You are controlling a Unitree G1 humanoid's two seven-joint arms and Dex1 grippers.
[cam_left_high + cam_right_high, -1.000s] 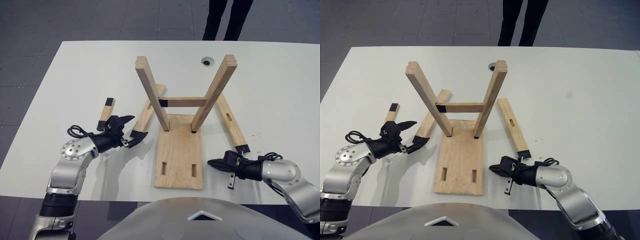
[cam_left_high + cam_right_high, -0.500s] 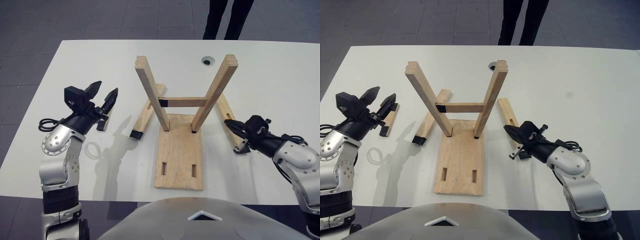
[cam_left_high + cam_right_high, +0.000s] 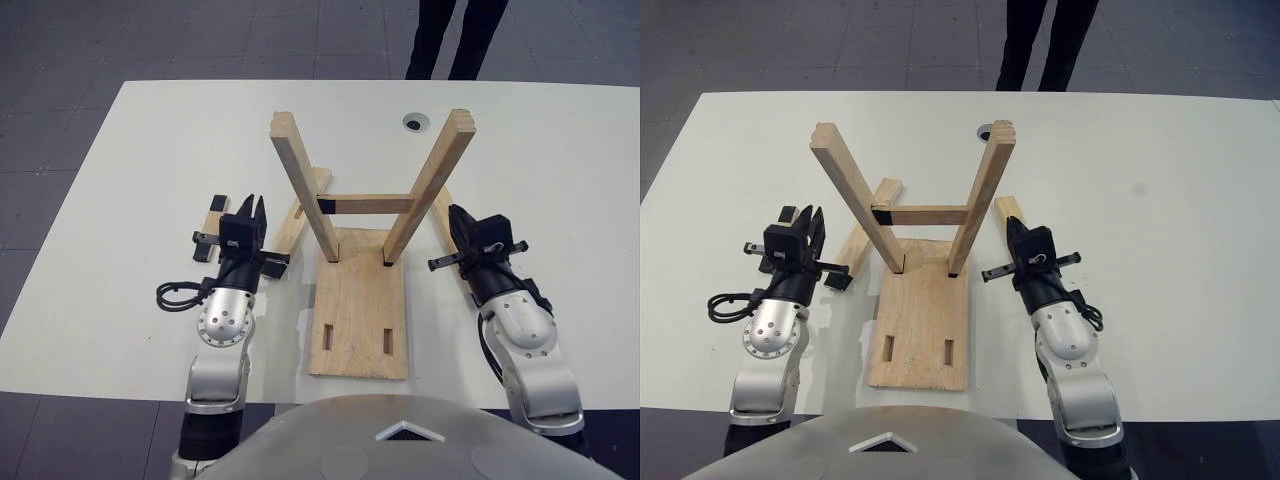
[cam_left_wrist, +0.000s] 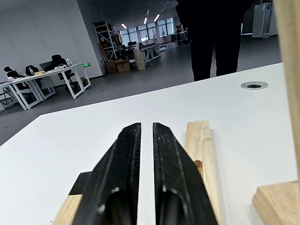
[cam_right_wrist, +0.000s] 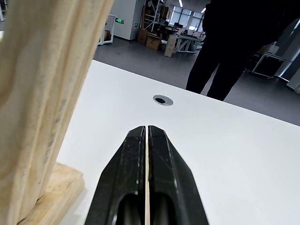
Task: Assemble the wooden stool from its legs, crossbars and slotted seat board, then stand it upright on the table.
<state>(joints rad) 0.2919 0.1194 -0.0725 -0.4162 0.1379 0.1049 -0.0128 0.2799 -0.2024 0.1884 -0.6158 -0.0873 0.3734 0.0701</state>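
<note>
A slip is judged most likely at the right gripper (image 5: 146, 127), which is placed just beside the right standing leg (image 3: 430, 180). That leg and the left standing leg (image 3: 305, 185) are joined by a crossbar (image 3: 370, 204). Both lean outward and appear only seated in the far slots of the seat board (image 3: 358, 305), so a sideways brush could lever them out or topple the half-built frame. A second risk is judged at both grippers: if they were lowered closed as they are, the loose parts would be shoved across the table (image 3: 120, 200) rather than grasped.

The right gripper's fingers are pressed fully together and nothing is held; it is poised over a loose leg (image 3: 1007, 209) lying flat beside the board. The left gripper (image 4: 146, 125) has its fingers drawn almost together, with only a narrow slit left, and is likewise empty. It is set between a short loose crossbar (image 3: 211, 222) and another loose leg (image 3: 296, 222). Neither gripper touches wood. The board lies flat mid-table with its two near slots (image 3: 328, 337) unfilled.
</note>
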